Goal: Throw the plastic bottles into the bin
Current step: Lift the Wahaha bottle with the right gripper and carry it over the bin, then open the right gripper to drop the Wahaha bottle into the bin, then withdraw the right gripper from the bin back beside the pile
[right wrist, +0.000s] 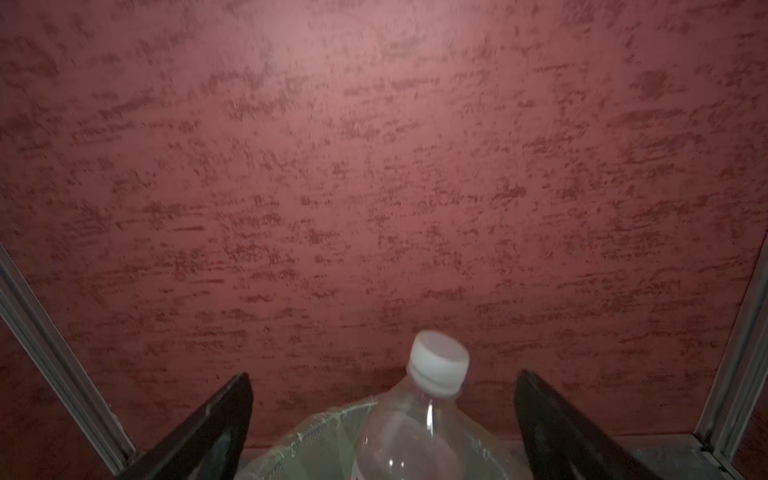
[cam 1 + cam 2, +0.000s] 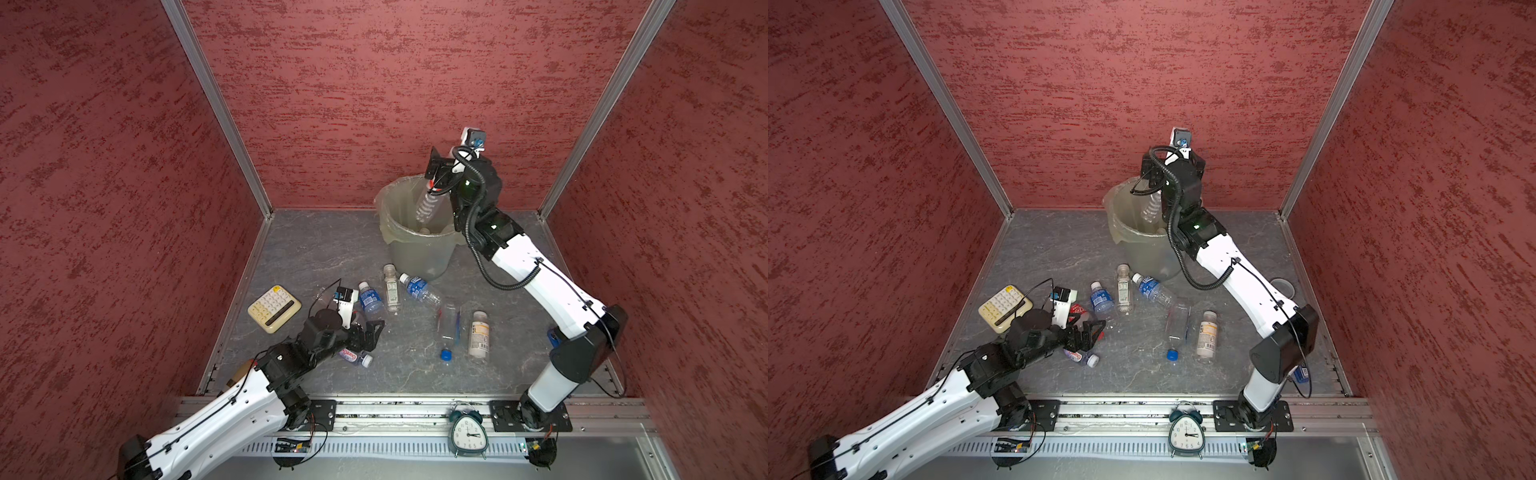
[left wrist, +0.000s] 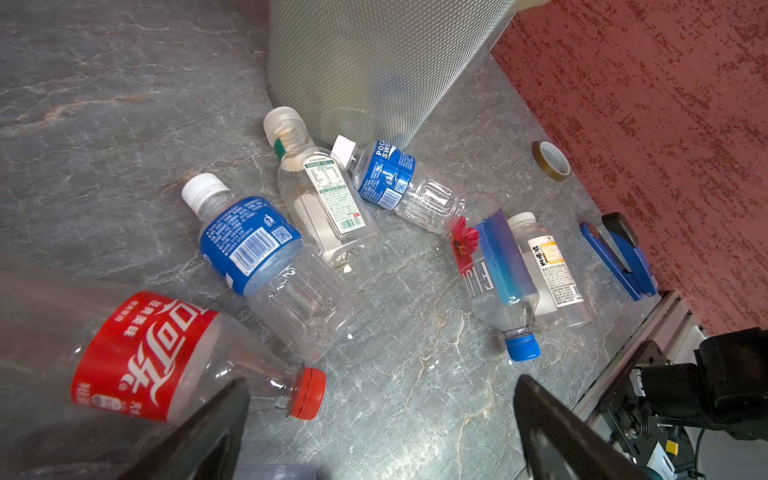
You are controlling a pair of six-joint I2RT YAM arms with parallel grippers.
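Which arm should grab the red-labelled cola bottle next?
Left. The left claw hovers open beside the clear plastic bottle with the red label and cap; the right claw is far off, open above the translucent grey-green round bin.

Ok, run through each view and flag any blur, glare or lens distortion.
Right wrist view: dim and soft throughout, white-capped bottle and right fingers smeared. Left wrist view: sharp, with glints on the red-label bottle, only the left fingers out of focus. Both top views: wide-angle bend splays the corner posts; lighting even over the bin.
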